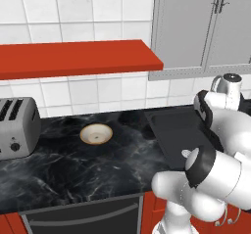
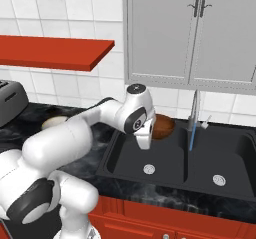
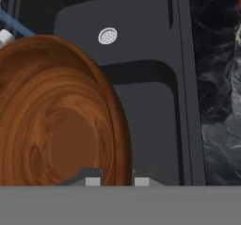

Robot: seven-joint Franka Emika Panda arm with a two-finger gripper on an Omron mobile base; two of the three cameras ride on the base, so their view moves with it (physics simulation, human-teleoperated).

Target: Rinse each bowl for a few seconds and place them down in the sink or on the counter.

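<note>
Gripper (image 3: 117, 181) is clamped on the rim of the wooden bowl (image 3: 56, 116), held over the sink's (image 2: 165, 170) left basin. I judge we're rinsing: next, under the faucet (image 2: 192, 118) beside it. Cream bowl (image 1: 96, 133) waits on the countertop (image 1: 73, 169), left of the sink.

The arm (image 1: 215, 145) hid most of the sink (image 1: 171, 130); the wooden bowl (image 3: 56, 120) ran off the hand view's left edge.

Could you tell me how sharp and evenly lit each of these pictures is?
Left base view: flat light, a soft shadow beside the cream-white, tan-rimmed bowl. Right base view: even light, no glare on the black double-basin sink. Hand view: the reddish-brown wood-like bowl looms close, slightly soft.
</note>
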